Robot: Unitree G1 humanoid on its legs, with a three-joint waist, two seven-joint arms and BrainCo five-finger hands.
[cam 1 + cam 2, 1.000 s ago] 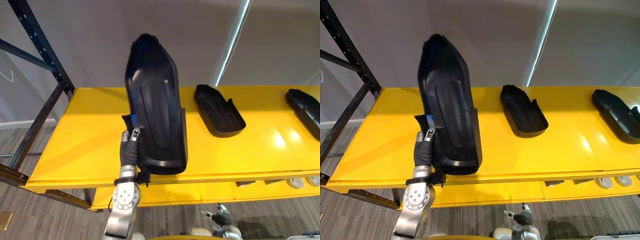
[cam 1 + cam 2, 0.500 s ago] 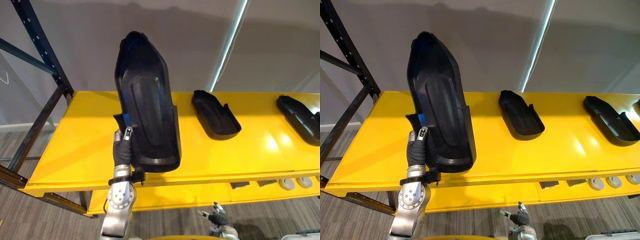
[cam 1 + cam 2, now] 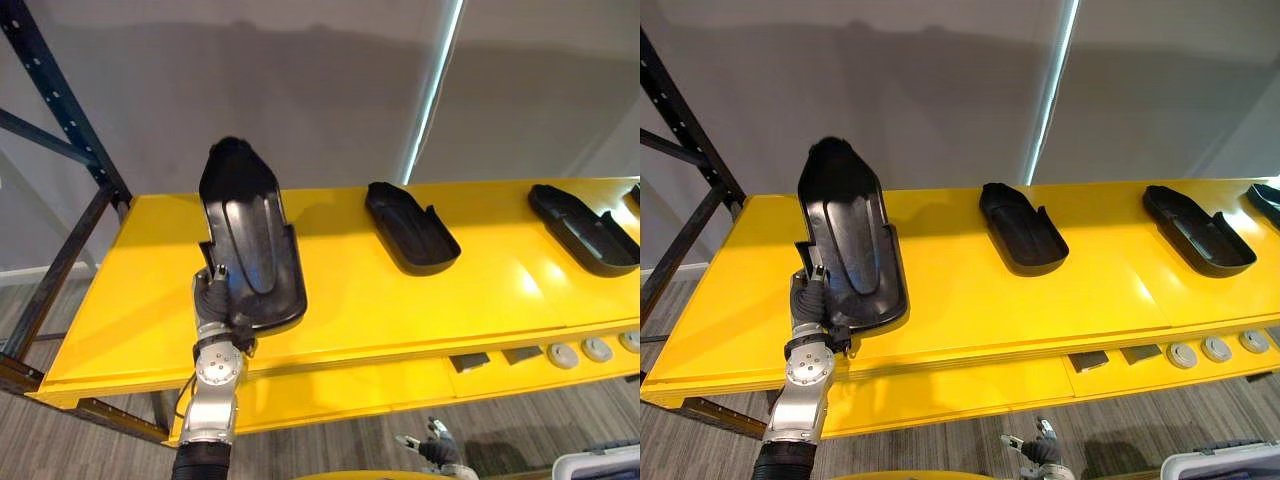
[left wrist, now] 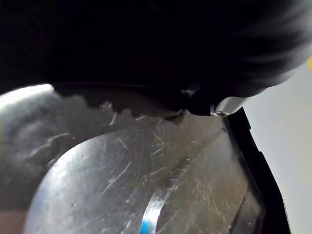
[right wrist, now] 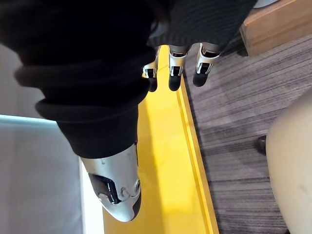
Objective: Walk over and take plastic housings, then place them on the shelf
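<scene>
Here the left hand (image 3: 214, 301) clamps a black housing (image 3: 248, 240) upright over the yellow shelf (image 3: 350, 300); right hand (image 5: 175, 73) hangs loose-fingered.

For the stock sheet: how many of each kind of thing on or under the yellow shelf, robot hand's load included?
Black housings lying on the shelf: 2
Black housing in the left robot hand: 1
Pale round discs under the shelf: 3
Grey blocks under it: 2
Dark piece cut off at right: 1
Total: 9
</scene>
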